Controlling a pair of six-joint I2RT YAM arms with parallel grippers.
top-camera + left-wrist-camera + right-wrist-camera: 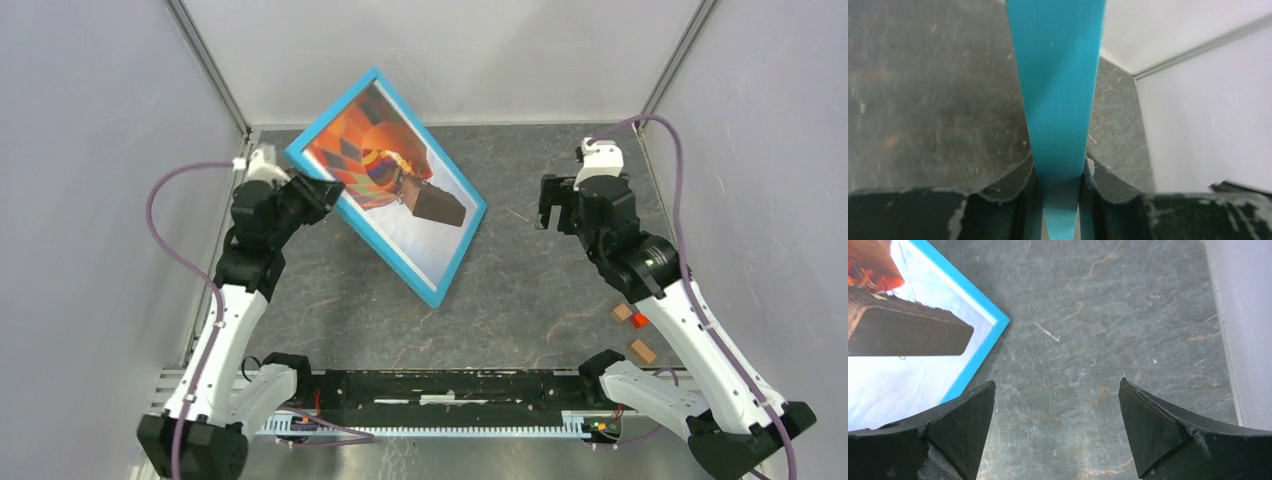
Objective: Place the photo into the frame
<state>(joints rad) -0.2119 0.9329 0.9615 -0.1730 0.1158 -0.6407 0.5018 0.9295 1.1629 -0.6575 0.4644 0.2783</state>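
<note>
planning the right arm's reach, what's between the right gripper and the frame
Only bare table lies between the right gripper and the frame, as the top view and right wrist view both show.

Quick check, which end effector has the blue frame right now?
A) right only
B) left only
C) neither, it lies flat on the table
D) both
B: the left end effector is clamped on the frame at its blue edge, holding it tilted, while the right end effector is open and holds nothing.
</note>
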